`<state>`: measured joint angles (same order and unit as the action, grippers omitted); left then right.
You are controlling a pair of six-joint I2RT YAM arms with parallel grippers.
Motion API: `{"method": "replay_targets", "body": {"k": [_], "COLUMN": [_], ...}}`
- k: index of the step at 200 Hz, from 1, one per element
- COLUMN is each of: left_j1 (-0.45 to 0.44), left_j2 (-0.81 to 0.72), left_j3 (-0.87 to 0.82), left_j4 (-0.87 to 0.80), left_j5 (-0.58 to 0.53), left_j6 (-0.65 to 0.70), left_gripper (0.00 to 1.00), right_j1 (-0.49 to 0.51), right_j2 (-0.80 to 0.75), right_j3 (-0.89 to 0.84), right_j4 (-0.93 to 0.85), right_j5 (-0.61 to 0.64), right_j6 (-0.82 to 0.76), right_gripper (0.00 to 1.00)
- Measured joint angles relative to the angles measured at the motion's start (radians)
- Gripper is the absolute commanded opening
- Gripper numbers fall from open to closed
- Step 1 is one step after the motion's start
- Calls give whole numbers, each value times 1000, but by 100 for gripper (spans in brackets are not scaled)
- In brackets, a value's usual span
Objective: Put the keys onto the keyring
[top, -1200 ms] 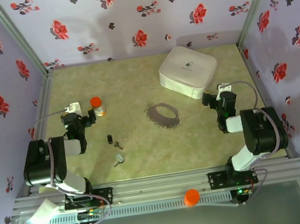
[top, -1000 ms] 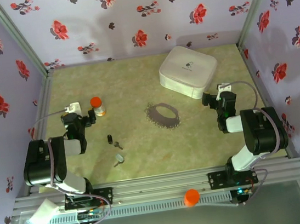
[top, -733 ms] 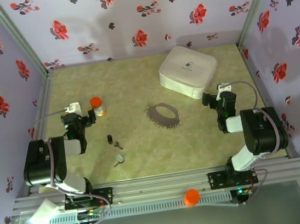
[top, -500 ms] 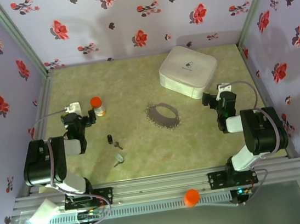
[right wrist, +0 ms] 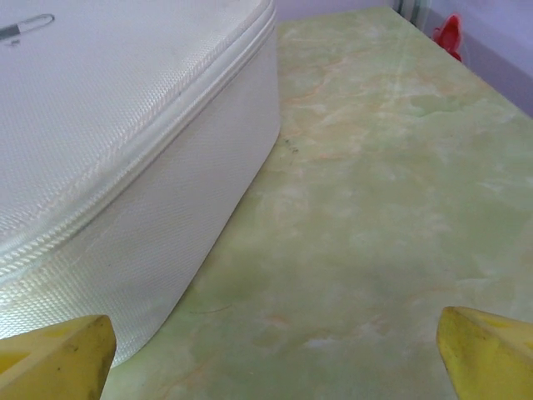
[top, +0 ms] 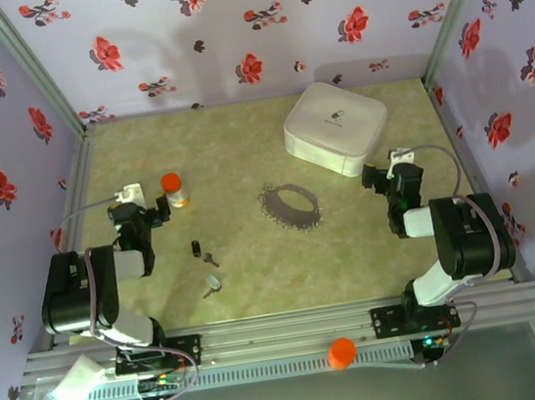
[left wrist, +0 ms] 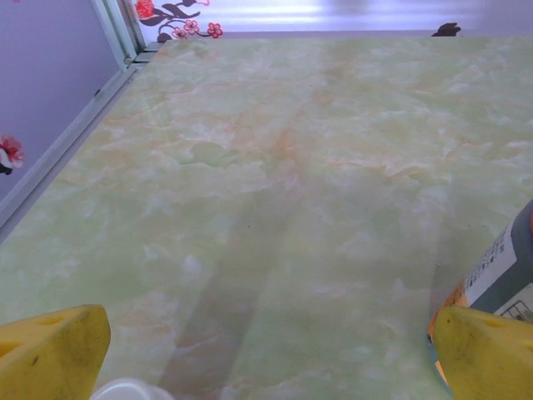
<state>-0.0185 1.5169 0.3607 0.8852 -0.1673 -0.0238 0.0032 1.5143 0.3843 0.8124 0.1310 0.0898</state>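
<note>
Sitting low at the left side of the green marbled table, the left gripper is holding its jaws wide apart. In its wrist view the two yellow fingertips are showing at opposite bottom corners with tabletop and, beside the left one, a white round-topped object lying between them. An orange-capped vial is standing upright just beyond that gripper, and its labelled side is showing in the wrist view right beside the right-hand fingertip; whether the two are touching is not clear. The right gripper is sitting at the right side of the table, likewise spreading its jaws fully and clamping on nothing, with its yellow pads framing open table. A white box with rounded corners is resting just ahead of it, its textured wall looming large on the left of the right wrist view. The keyring, a dark bead chain, is lying in a floppy loop near the middle of the table, between the two arms and in front of the box. The black-headed key is lying flat on the table nearer the left arm, well apart from the chain, and the silver-grey key is lying a little closer to the near edge, near the first key but not touching it. An orange cap is sitting on the metal rail at the near edge.
</note>
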Motion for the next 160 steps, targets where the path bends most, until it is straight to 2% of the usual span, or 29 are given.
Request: {"method": "replay_targets", "body": {"k": [17, 36, 53, 80, 98, 117, 141, 160], "left_j1": [0, -1, -1, -4, -29, -122, -341, -490], "left_j2": [-89, -234, -372, -570, -649, -693, -697, -648], "left_j3": [-25, -40, -40, -1, 61, 126, 147, 147], "left_j4": [-22, -69, -140, -348, -507, -642, -746, -798], "left_j5": [-18, -44, -62, -60, -59, -87, -150, -182], "left_j6": [0, -19, -53, -113, -171, -232, -298, -362], "left_gripper": [100, 100, 100, 100, 96, 96, 96, 99], "right_j1": [0, 0, 6, 41, 90, 171, 277, 319], "right_j2": [-106, -248, -359, -481, -514, -510, -480, -430], "right_j3": [1, 9, 37, 105, 132, 148, 164, 203], "right_j4": [-64, -146, -243, -444, -549, -655, -772, -862], "right_j5": [-1, -9, -26, -50, -83, -119, -156, -182], "right_j6": [0, 10, 50, 133, 194, 259, 323, 349], "right_gripper": [99, 92, 89, 87, 84, 77, 73, 66]}}
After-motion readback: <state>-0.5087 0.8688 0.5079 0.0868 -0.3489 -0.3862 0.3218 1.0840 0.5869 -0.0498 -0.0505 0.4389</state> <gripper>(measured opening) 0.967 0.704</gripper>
